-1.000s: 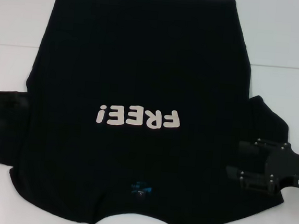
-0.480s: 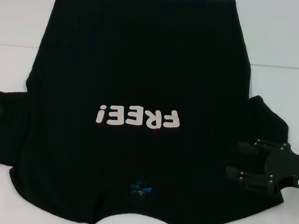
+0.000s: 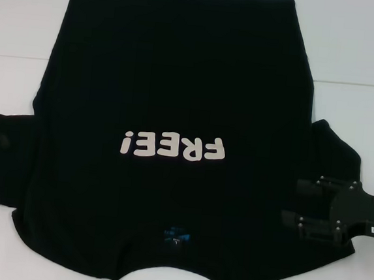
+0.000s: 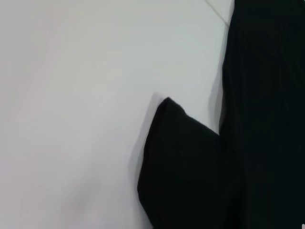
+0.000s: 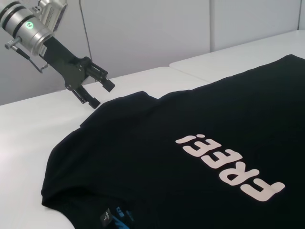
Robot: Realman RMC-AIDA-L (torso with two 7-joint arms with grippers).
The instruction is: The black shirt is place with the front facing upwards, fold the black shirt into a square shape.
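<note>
The black shirt (image 3: 179, 80) lies flat on the white table, front up, its cream "FREE!" lettering (image 3: 174, 147) upside down to me and the collar nearest me. My right gripper (image 3: 293, 202) hovers over the shirt's right sleeve (image 3: 333, 153), its fingers spread and holding nothing. The left gripper (image 5: 101, 94) shows in the right wrist view, open and raised just beyond the left sleeve's edge, clear of the cloth. In the head view it is almost past the left border. The left wrist view shows that left sleeve (image 4: 186, 162) lying flat beside the shirt's body (image 4: 267, 95).
White table (image 3: 358, 57) surrounds the shirt, with a seam line running across it behind the sleeves. A pale wall stands behind the table in the right wrist view. No other objects are in sight.
The left gripper has drawn back leftward off the left sleeve, nearly leaving the head view. The right gripper has stayed in place over the right sleeve. The shirt has not moved.
</note>
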